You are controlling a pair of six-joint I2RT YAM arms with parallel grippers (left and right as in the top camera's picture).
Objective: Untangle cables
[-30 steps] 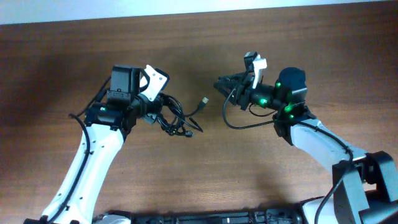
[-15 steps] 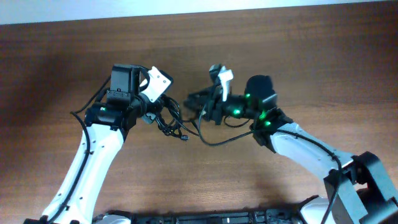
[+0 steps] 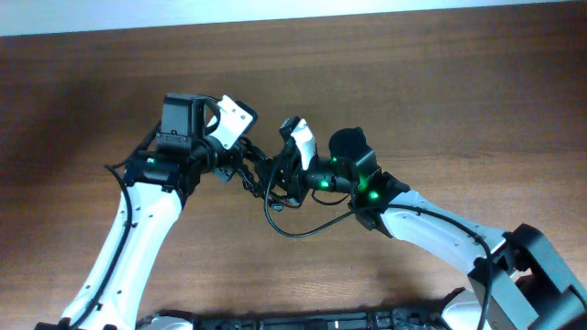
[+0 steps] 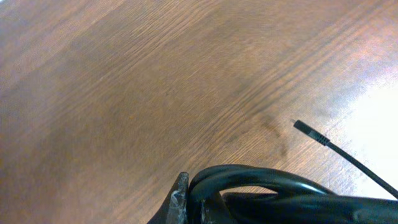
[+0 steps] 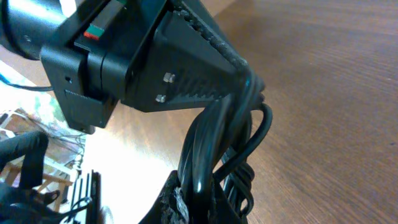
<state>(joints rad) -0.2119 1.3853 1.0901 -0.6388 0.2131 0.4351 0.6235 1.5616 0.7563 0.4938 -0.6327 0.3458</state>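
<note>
Cables (image 3: pixel 260 179) bunched between left claw (image 3: pixel 233 165) and right claw (image 3: pixel 279 174), over table (image 3: pixel 431 82) middle.

Overhead view: soft, even light on the brown table (image 3: pixel 413 101), dimmer toward 9 o'clock, with only faint shadows. Left wrist view: white glare washes out the wood grain from 3 to 4 o'clock, and the cables (image 4: pixel 249 173) at 6 o'clock are blurred. Right wrist view: the background at 8 o'clock is overexposed, and the nearest cables look soft.
</note>
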